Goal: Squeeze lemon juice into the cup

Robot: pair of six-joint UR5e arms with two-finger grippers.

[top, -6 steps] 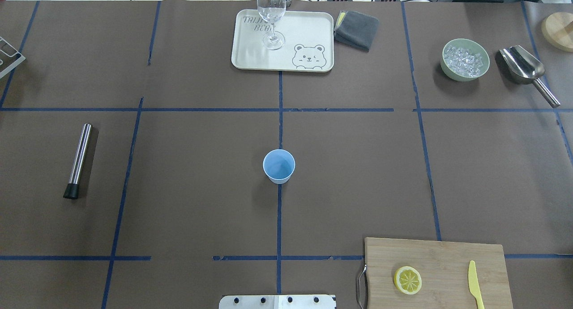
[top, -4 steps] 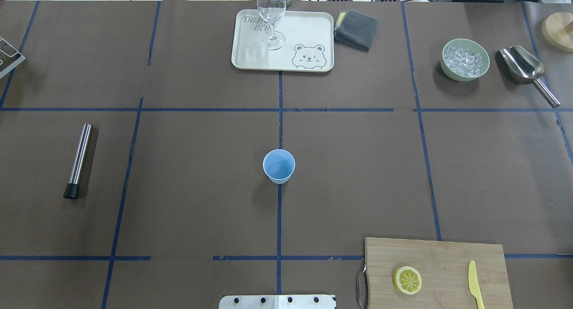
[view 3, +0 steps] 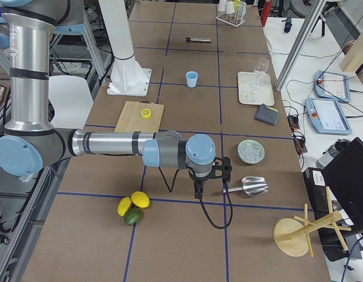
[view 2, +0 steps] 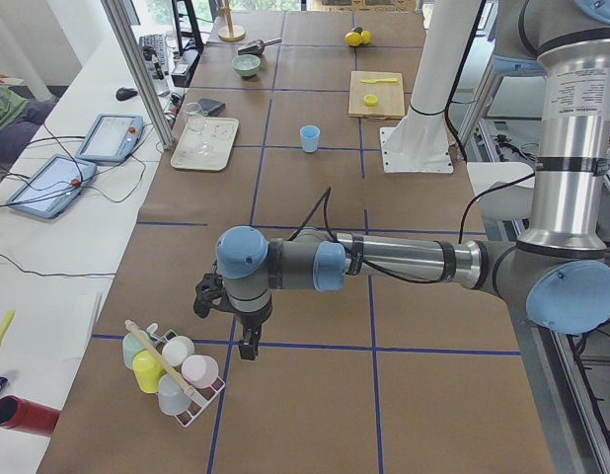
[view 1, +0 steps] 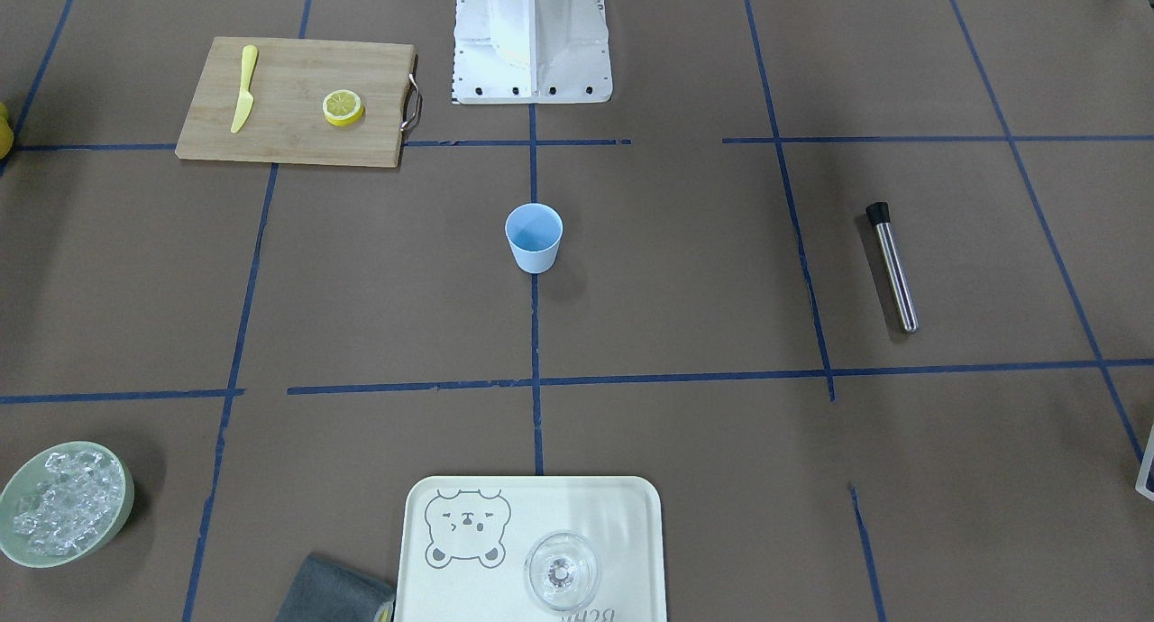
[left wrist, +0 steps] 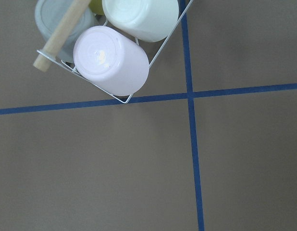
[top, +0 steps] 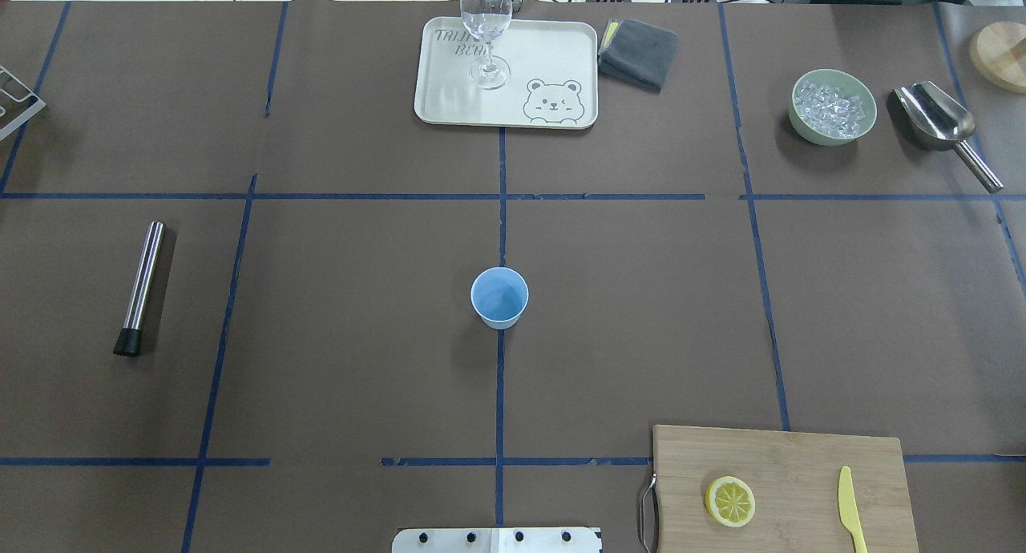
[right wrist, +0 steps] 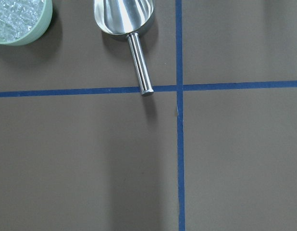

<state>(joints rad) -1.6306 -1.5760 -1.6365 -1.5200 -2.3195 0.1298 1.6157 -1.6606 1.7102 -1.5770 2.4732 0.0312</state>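
- The lemon (top: 730,501) was seen cut face up on the cutting board (top: 801,457), at the desk (top: 641,312) edge on the robot's right. A yellow knife (top: 851,509) lay near it but apart.
- The cup (top: 499,296) was found upright at the desk's middle, well apart from the lemon.
- The right end effector (view 3: 198,189) was seen hanging beside the scoop (view 3: 252,186), and the left end effector (view 2: 248,346) by the cup rack (view 2: 172,370). Both were released.
- It was judged that the slick rind could be squirted out by an off-centre pinch, and the light cup toppled by a low approach. Juice could be lost if squeezing were begun short of the rim.
- Neither arm was shown in the overhead or front-facing views, and no fingers were shown in the wrist views. The lemon's thickness was hard to judge.
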